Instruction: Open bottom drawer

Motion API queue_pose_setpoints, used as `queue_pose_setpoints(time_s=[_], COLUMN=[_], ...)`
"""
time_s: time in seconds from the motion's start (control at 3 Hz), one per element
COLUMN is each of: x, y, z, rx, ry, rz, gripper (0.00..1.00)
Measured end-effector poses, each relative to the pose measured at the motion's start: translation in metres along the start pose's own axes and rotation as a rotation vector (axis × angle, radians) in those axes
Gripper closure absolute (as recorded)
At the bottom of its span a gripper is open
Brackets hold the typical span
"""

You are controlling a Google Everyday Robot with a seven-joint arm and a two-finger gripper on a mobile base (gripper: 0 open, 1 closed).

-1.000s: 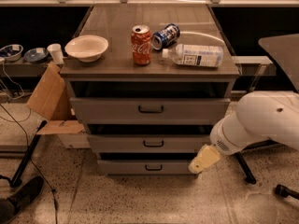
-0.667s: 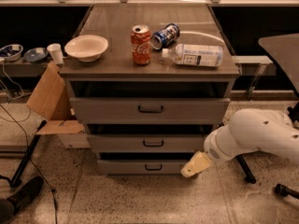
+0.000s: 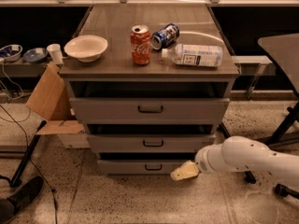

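Note:
The bottom drawer (image 3: pixel 135 166) is the lowest, narrowest grey front of the cabinet, with a small dark bar handle (image 3: pixel 153 167). It sits pushed in under the middle drawer (image 3: pixel 152 143) and the tall top drawer (image 3: pixel 149 109). My gripper (image 3: pixel 183 171) is cream-coloured, on a white arm coming in from the right. It is low, close in front of the bottom drawer's right part, just right of the handle.
On the cabinet top stand a white bowl (image 3: pixel 86 47), a red can (image 3: pixel 140 45), a blue can on its side (image 3: pixel 165 36) and a lying plastic bottle (image 3: pixel 194 55). A cardboard box (image 3: pixel 50 99) leans at the left. A table leg and base (image 3: pixel 285 125) stand right.
My arm has dropped lower and moved left, bringing the gripper from the right of the cabinet down to the bottom drawer's front near its handle. The drawers have not moved.

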State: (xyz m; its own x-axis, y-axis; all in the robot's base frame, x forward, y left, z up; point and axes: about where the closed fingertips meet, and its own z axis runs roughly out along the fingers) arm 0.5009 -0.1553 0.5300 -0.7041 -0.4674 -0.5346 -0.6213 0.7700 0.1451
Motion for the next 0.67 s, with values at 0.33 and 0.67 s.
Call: queue_pose_setpoints(time_s=[0.33, 0.67], x=[0.018, 0.039], y=[-0.014, -0.023], z=[0.045, 0.089], rx=[-0.03, -0.079], ry=[-0.049, -0.058], rz=[0.09, 0.173], gripper=[0.0, 0.0])
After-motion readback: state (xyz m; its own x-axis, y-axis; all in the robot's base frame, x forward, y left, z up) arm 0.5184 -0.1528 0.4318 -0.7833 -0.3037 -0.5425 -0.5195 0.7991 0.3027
